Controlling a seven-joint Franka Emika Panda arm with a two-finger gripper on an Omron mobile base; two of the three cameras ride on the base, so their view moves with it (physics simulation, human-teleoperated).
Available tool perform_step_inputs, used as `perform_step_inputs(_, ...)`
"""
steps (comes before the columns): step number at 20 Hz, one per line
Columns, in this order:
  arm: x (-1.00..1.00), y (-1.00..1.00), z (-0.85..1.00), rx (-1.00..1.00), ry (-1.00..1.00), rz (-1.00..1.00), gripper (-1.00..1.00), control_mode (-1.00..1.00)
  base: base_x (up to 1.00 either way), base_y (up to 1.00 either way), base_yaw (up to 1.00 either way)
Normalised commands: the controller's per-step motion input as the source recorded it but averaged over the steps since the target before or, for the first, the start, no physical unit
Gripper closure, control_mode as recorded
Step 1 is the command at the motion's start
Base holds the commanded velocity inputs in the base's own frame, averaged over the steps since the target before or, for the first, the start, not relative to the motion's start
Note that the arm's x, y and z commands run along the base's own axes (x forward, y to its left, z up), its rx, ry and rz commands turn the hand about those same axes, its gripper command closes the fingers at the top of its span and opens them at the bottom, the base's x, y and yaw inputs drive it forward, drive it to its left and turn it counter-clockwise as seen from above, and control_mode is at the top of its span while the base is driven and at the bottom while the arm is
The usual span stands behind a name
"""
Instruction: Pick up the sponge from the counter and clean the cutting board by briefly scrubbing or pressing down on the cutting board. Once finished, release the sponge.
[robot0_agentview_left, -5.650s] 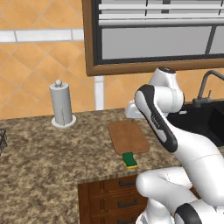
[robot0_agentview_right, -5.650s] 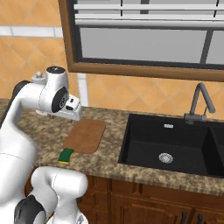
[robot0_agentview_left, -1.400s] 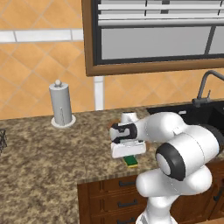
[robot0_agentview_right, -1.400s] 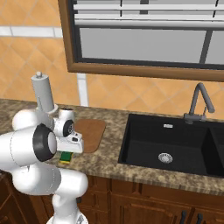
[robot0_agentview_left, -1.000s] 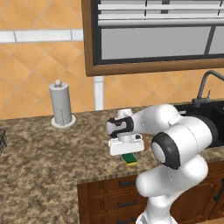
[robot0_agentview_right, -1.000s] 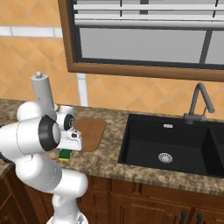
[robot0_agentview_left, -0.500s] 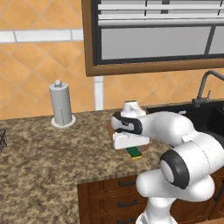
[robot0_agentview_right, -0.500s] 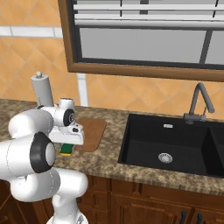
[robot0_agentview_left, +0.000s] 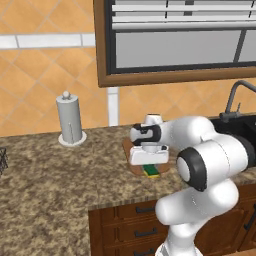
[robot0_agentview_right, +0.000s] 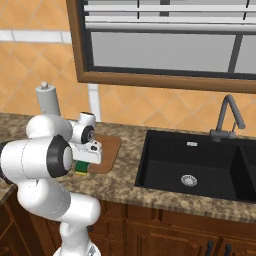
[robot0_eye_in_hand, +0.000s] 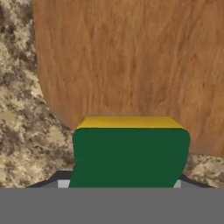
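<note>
The green-topped sponge (robot0_eye_in_hand: 130, 151) with its yellow layer sits between my fingertips, and the gripper (robot0_eye_in_hand: 118, 183) is shut on it. In the base views the sponge (robot0_agentview_left: 151, 171) (robot0_agentview_right: 81, 168) hangs just under the white hand, over the near edge of the cutting board (robot0_agentview_left: 128, 148) (robot0_agentview_right: 108, 149). The reddish-brown cutting board (robot0_eye_in_hand: 131, 57) spreads out right beyond the sponge in the hand view. My gripper (robot0_agentview_left: 150, 165) (robot0_agentview_right: 82, 163) points down at the granite counter (robot0_agentview_left: 50, 185) (robot0_eye_in_hand: 17, 122). I cannot tell whether the sponge touches the surface.
A paper towel holder (robot0_agentview_left: 70, 120) (robot0_agentview_right: 48, 102) stands at the back left. The black sink basin (robot0_agentview_right: 200, 165) with its faucet (robot0_agentview_right: 227, 117) lies to the right. A wire basket (robot0_agentview_left: 1, 160) is at the far left edge. Dark drawers (robot0_agentview_left: 130, 230) run below the counter front.
The hand came down over the sponge near the counter's front, closed on it, and has carried it a little way back toward the board's near edge.
</note>
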Motion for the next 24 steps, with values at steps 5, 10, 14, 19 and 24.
perform_step_inputs(5, 0.21, 0.27, -0.1, -0.02, -0.04, 0.0, 1.0, -1.0, 0.0, 0.0, 0.0)
perform_step_inputs(10, 0.37, -0.01, -0.06, 0.0, 0.0, -0.01, 1.0, -1.0, 0.0, 0.0, 0.0)
perform_step_inputs(14, 0.43, 0.0, -0.22, -0.01, 0.0, 0.0, 1.0, -1.0, 0.0, 0.0, 0.0)
perform_step_inputs(19, 0.34, 0.0, -0.34, -0.03, 0.0, 0.0, 1.0, -1.0, 0.0, 0.0, 0.0)
perform_step_inputs(24, 0.32, 0.0, -0.29, -0.03, -0.02, -0.01, 1.0, -1.0, 0.0, 0.0, 0.0)
